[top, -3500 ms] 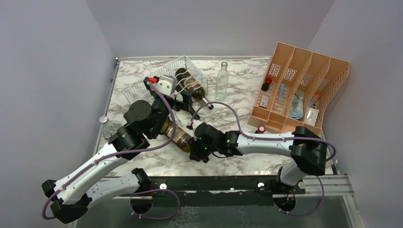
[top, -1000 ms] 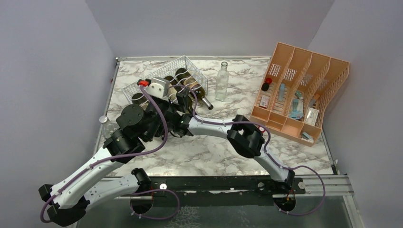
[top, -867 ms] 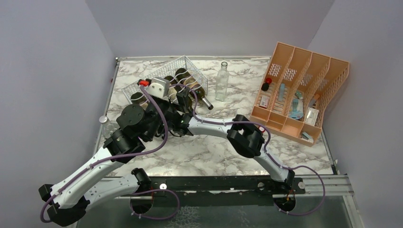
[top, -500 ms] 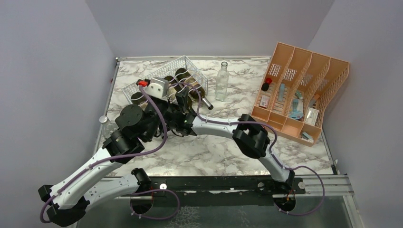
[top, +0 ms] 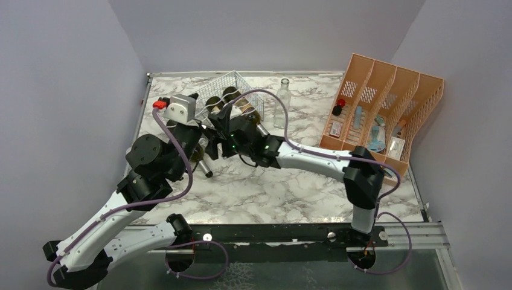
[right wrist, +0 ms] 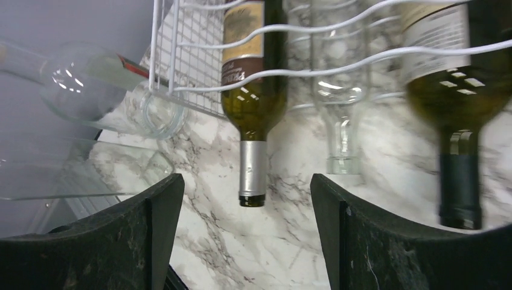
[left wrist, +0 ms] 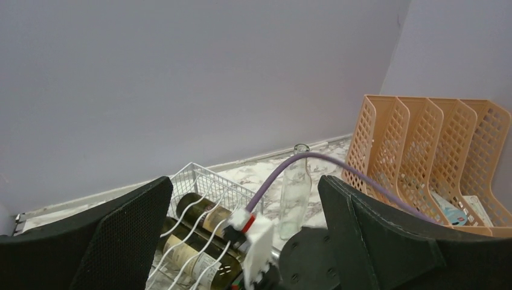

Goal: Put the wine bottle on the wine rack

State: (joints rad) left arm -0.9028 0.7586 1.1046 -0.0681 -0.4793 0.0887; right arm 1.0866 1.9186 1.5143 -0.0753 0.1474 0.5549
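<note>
The wine bottle [right wrist: 252,103], dark green with a silver foil neck, lies under the wavy wires of the white wire wine rack [right wrist: 181,54]. Its neck sticks out over the marble towards me. My right gripper [right wrist: 244,205] is open just short of the neck tip, touching nothing. From above, the wine bottle's neck [top: 203,165] pokes out of the wine rack [top: 232,81] beside the right gripper [top: 214,140]. My left gripper [left wrist: 243,181] is open and empty, raised above the rack [left wrist: 205,178], pointing level out over it.
Two more dark bottles [right wrist: 462,109] and a clear one [right wrist: 341,115] lie in the rack. A clear glass bottle [top: 282,103] stands right of the rack. An orange file organizer [top: 386,103] fills the right side. A clear glass vessel [right wrist: 90,90] lies left of the rack.
The right gripper has opened, let go of the wine bottle and drawn back from its neck. The left arm has lifted a little. The bottle stays in the rack.
</note>
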